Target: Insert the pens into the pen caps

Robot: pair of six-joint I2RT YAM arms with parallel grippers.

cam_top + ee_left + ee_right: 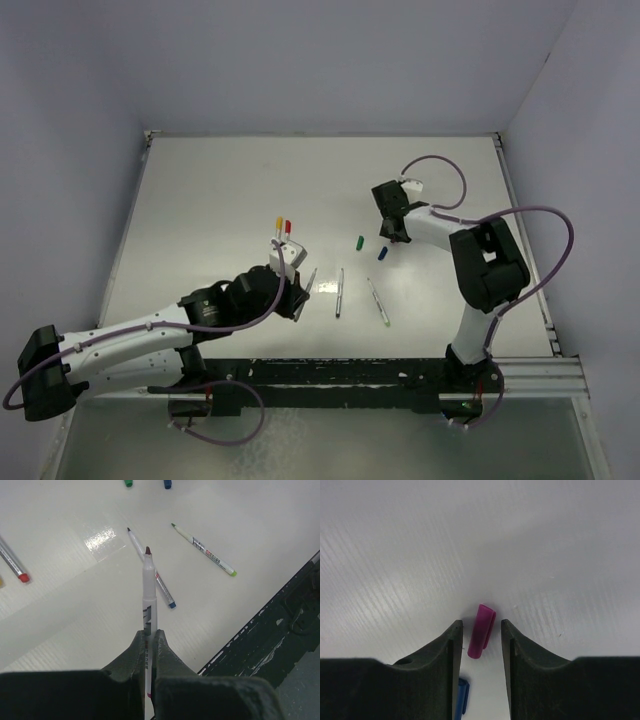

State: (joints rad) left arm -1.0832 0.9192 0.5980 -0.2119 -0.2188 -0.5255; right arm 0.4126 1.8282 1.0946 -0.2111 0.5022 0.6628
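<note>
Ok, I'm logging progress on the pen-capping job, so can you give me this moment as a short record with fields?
left gripper: shut on a held pen, dark tip bare
right gripper: open, straddling the purple cap, gaps on both sides
purple cap: lying on the table
loose caps: green cap, blue cap
loose pens: blue-ended pen, green-tipped pen, both uncapped
by the left gripper: red-ended pen, yellow-ended pen, apparently capped

Beyond the purple cap [481,630] the table [530,540] is bare and open. Just on its near side lies the blue cap [462,695]; the green cap [360,241] sits farther to its left.
</note>
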